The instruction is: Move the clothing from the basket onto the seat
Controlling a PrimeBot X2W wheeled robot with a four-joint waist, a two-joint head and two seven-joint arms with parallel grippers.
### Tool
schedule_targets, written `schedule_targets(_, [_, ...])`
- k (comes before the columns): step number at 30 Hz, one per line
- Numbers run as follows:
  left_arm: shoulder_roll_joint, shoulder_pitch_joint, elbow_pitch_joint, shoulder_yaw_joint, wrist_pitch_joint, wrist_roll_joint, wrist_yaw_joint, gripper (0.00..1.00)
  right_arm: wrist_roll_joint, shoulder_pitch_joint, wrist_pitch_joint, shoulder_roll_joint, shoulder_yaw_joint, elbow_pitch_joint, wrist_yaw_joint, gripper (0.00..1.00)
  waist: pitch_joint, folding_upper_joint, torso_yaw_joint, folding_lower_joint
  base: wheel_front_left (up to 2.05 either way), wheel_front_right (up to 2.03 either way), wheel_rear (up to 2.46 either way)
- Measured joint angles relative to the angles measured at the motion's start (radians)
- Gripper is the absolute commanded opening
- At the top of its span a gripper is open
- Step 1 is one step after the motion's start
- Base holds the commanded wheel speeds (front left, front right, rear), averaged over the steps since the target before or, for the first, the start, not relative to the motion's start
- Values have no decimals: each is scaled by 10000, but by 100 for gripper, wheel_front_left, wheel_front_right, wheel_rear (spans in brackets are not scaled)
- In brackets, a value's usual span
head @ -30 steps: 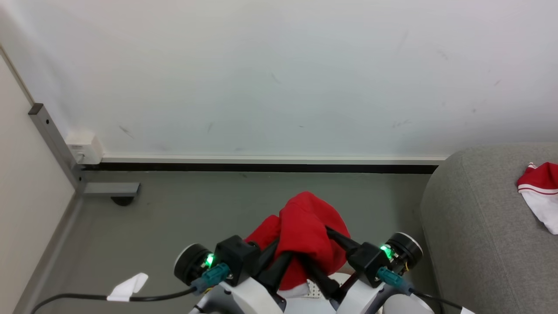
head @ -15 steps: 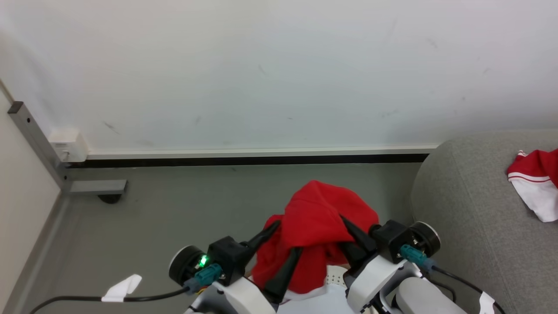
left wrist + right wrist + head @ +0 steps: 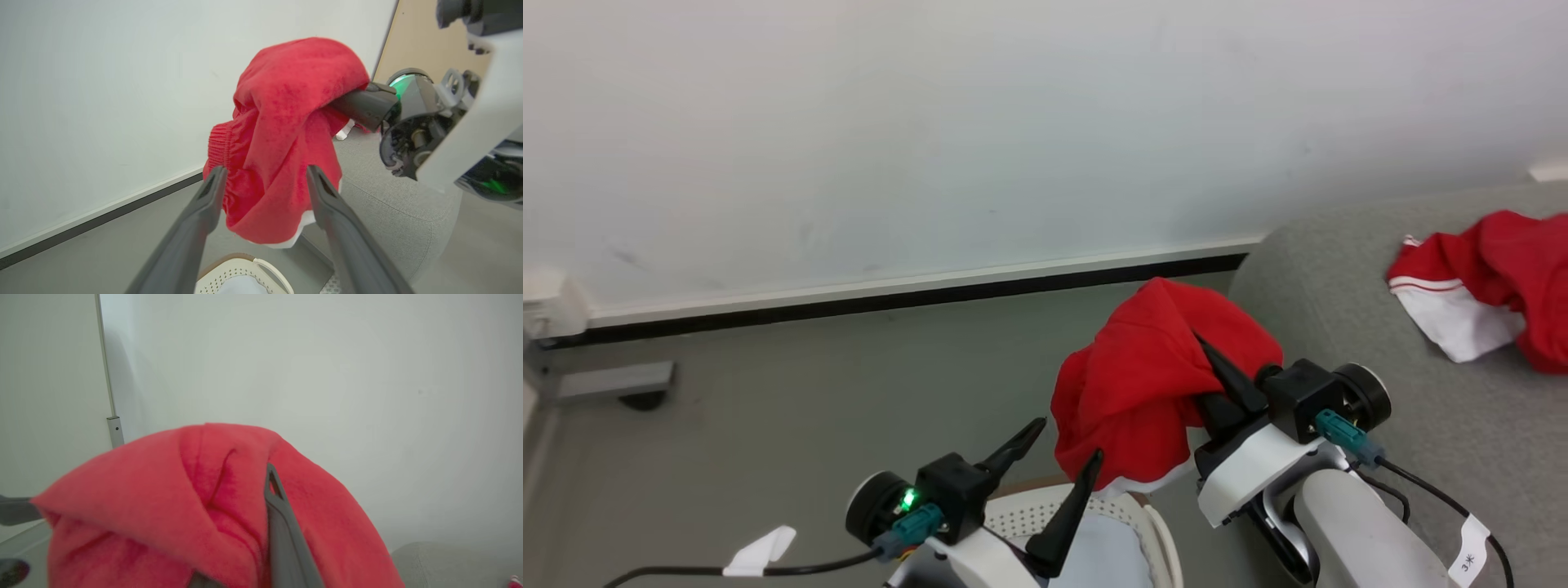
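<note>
A bright red piece of clothing (image 3: 1143, 384) hangs in the air with my right gripper (image 3: 1199, 343) shut on it, just left of the grey seat's rounded arm (image 3: 1307, 302). In the right wrist view the cloth (image 3: 163, 506) drapes over one dark finger (image 3: 282, 522) and hides the other. My left gripper (image 3: 1068, 441) is open below and left of the cloth, over the basket (image 3: 1158, 535). Its fingertips (image 3: 312, 173) flank the hanging cloth (image 3: 286, 122) without holding it. Another red and white garment (image 3: 1478, 286) lies on the seat.
Pale padding (image 3: 1103, 555) lies inside the basket. A grey post foot (image 3: 613, 380) and a white wall box (image 3: 547, 298) stand at far left by the wall's dark baseboard. A black cable with a white tag (image 3: 760, 551) crosses the floor at lower left.
The left gripper has opened and let go of the red garment. The right gripper has shut on it and carried it right towards the seat. The camera has turned right.
</note>
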Motion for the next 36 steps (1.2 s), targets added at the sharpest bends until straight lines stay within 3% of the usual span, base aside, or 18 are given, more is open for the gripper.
schedule_targets(18, [-136,-224,201,-144,-163,0,-48,100,-1438,625,0,-128,-2011,-439,0,0,532,0,-2144,0,0,0,0])
schedule_targets(27, [21,-745,-75,-330,100,205,-182,100,-1509,351,2,-403,-3225,-780,0,0,1581,0,-2157,0,0,0,0])
schedule_targets(36, [583,-2068,-725,-190,460,740,-512,100,-1714,-2311,44,-696,-6416,-470,0,0,3731,0,-1751,2,0,0,0])
